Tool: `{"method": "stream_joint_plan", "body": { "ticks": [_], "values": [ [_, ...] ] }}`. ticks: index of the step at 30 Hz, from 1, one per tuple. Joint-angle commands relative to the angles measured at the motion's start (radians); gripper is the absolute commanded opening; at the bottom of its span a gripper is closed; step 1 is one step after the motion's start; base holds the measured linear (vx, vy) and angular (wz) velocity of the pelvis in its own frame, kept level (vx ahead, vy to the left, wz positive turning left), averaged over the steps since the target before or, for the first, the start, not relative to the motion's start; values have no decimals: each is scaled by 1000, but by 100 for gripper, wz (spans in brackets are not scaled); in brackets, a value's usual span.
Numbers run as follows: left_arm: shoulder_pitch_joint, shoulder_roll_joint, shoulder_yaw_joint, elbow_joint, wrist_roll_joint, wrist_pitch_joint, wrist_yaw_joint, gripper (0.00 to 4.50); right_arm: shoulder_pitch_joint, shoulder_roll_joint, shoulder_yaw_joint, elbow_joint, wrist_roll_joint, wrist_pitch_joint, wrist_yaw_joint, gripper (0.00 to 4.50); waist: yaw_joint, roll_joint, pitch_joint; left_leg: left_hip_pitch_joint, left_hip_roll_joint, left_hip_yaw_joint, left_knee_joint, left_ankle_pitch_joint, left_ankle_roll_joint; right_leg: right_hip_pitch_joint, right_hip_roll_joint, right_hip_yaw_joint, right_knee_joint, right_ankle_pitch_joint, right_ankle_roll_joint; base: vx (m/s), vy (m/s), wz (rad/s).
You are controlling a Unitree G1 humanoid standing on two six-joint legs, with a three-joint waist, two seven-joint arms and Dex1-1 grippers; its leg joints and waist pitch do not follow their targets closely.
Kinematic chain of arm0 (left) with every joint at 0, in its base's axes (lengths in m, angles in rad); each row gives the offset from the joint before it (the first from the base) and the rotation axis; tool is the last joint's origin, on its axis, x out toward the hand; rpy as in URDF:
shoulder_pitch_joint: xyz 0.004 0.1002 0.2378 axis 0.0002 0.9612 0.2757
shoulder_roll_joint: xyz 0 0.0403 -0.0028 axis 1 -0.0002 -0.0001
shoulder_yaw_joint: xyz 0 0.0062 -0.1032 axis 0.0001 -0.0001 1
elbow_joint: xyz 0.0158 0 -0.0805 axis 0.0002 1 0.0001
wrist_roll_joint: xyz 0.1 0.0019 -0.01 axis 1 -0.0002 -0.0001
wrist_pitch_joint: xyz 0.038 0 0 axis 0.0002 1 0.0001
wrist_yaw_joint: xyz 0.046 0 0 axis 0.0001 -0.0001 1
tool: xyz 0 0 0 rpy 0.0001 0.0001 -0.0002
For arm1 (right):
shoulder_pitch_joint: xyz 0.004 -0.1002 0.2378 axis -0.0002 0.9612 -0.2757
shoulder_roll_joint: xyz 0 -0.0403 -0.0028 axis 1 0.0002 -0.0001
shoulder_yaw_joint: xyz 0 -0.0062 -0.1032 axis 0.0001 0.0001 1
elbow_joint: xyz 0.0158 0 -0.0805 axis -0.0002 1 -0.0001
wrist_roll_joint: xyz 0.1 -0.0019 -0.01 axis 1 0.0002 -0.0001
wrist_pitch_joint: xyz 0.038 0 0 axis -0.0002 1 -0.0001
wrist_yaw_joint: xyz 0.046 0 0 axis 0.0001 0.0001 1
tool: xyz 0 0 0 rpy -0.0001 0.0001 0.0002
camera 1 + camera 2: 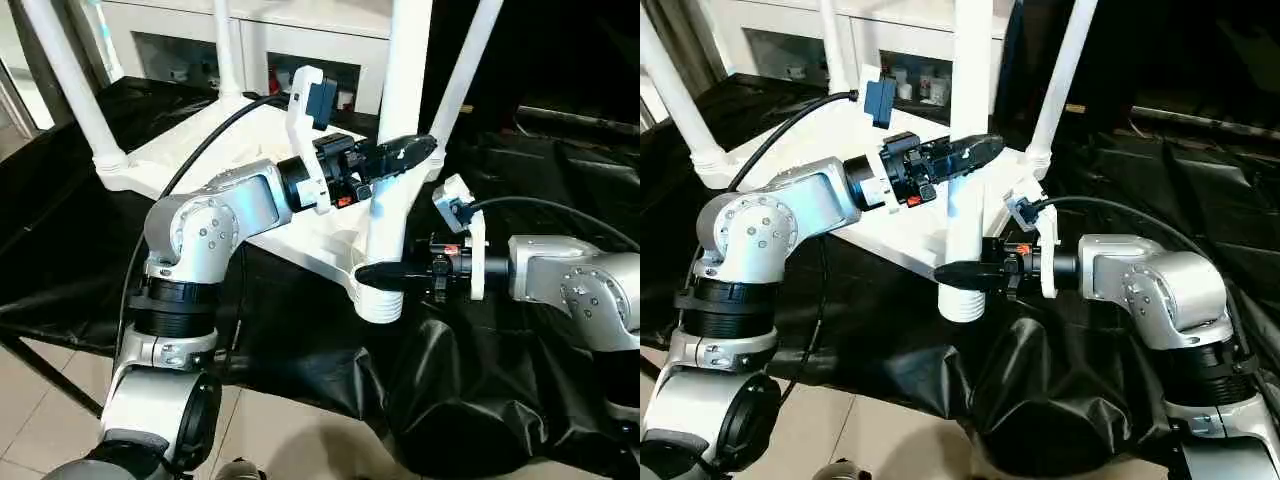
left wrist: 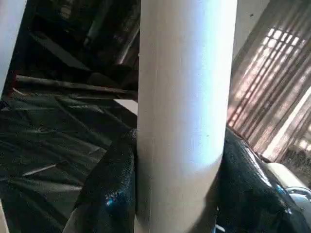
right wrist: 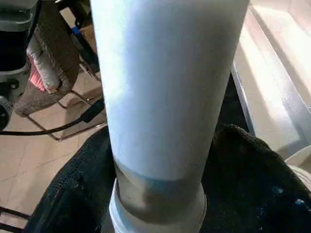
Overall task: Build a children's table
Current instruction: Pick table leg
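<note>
Three other legs (image 1: 70,80) ring the top (image 1: 255,150) — open gaps between them.

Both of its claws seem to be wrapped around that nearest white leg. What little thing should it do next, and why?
Probably twist or press the near leg further into its corner socket. The left gripper clamps the leg higher up and the right gripper clamps it just above the socket, so both are placed to seat it. The other three legs already stand upright in the table top.

Smooth white plastic leg (image 1: 392,180); glossy black drape (image 1: 470,390)
</note>
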Motion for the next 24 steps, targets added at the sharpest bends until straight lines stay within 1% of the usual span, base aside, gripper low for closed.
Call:
{"method": "stream_joint_plan", "body": {
  "ticks": [1, 3, 6, 10, 12, 15, 17, 18, 20, 22, 24],
  "values": [
    [-20, 0, -16, -35, -15, 7, -22, 184, -16, 3, -10, -1, 18, 10, 9, 327, 0, -19, -85, 3, 16, 1, -58, -95, 29, 66, -66, 47, -68, -385, -34, 0, 0, 0],
    [-19, -2, -17, -37, -15, 7, -25, 184, -17, 8, -16, 1, 23, 13, 9, 327, 0, -19, -85, 3, 17, 1, -58, -96, 28, 65, -66, 47, -69, -391, -33, 0, 0, 0],
    [-17, -3, -19, -40, -17, 8, -26, 184, -17, 14, -24, 2, 33, 20, 7, 327, 0, -18, -86, 2, 18, 0, -58, -89, 29, 66, -66, 48, -65, -372, -39, 0, 0, 0],
    [-17, -2, -20, -40, -20, 7, -27, 184, -14, 17, -23, 3, 40, 23, 6, 327, 1, -16, -86, 3, 17, 0, -58, -90, 28, 66, -65, 48, -66, -368, -42, 0, 0, 0],
    [-17, 0, -22, -40, -19, 7, -30, 184, -11, 17, -23, 5, 41, 23, 5, 327, 0, -17, -86, 3, 17, 0, -58, -92, 27, 67, -65, 48, -66, -370, -41, 0, 0, 0],
    [-18, 1, -21, -39, -17, 9, -36, 184, -11, 21, -26, 7, 44, 25, -1, 327, 1, -13, -86, 3, 18, -1, -58, -91, 25, 66, -65, 48, -65, -365, -43, 0, 0, 0],
    [-19, 3, -24, -38, -17, 8, -42, 184, -10, 20, -27, 9, 47, 24, -4, 327, 1, -14, -87, 3, 18, -1, -58, -92, 24, 67, -65, 48, -65, -360, -46, 0, 0, 0],
    [-19, 6, -26, -38, -17, 7, -44, 184, -10, 21, -29, 11, 48, 23, -6, 327, 1, -13, -87, 4, 18, -1, -58, -91, 24, 67, -66, 48, -64, -356, -49, 0, 0, 0],
    [-19, 7, -27, -38, -17, 7, -45, 184, -10, 21, -30, 11, 49, 23, -6, 290, 1, -13, -87, 4, 18, -1, -59, -94, 23, 66, -65, 48, -64, -357, -50, 0, 0, 0],
    [-20, 9, -29, -36, -17, 6, -47, 184, -12, 22, -35, 14, 51, 23, -6, 285, 1, -13, -87, 3, 18, -1, -58, -92, 23, 68, -65, 49, -63, -349, -52, 0, 0, 0],
    [-20, 10, -29, -35, -17, 6, -49, 184, -13, 23, -37, 17, 51, 22, -7, 256, 1, -12, -87, 3, 18, -1, -58, -91, 23, 68, -65, 48, -62, -346, -54, 0, 0, 0]
  ]
}}
